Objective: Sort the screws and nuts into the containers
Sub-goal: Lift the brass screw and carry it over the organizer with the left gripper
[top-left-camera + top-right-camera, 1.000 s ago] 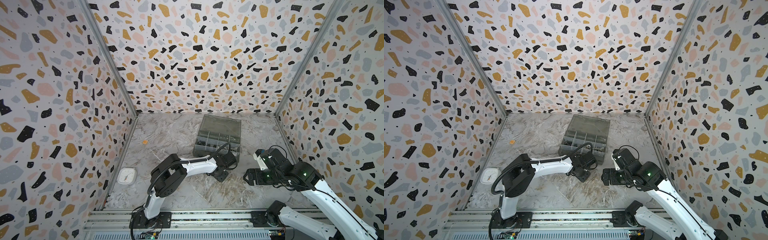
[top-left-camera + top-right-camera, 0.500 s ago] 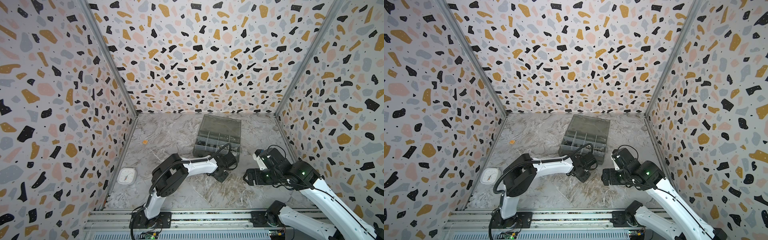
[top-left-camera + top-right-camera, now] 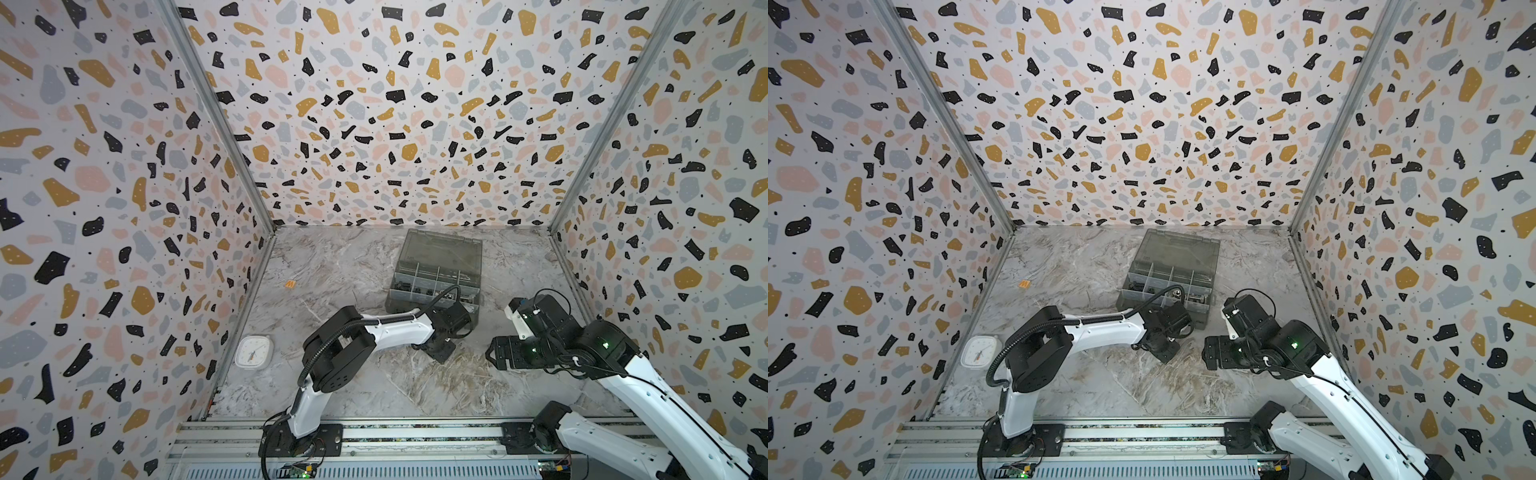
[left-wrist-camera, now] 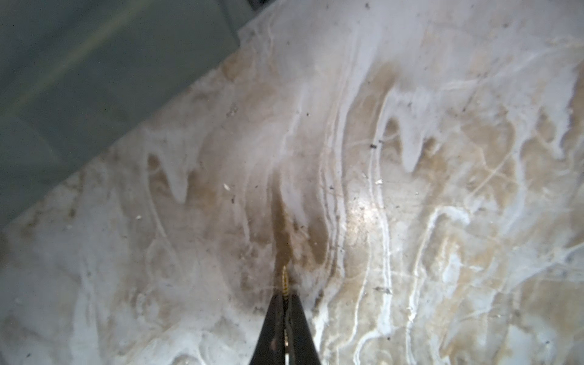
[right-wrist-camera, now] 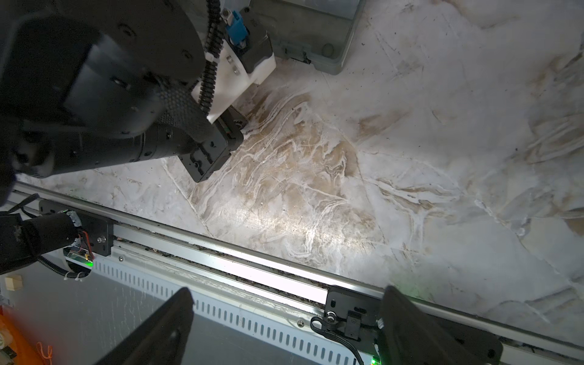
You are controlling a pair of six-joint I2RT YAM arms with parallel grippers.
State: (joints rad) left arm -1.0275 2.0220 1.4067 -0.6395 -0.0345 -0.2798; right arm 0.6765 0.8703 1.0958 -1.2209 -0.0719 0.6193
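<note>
Counter: marbled (image 4: 410, 158), containers (image 3: 399, 305) at 12 o'clock.
Change: left tool (image 4: 285, 294) newly clamped on screw (image 4: 284, 279) (right tool (image 5: 287, 290) agape).
Screw: lengthwise along fingers, tip outward.

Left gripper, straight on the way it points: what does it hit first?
The marble tabletop, probably at once: the left gripper pinches a screw whose tip looks near the surface; depth unclear.
</note>
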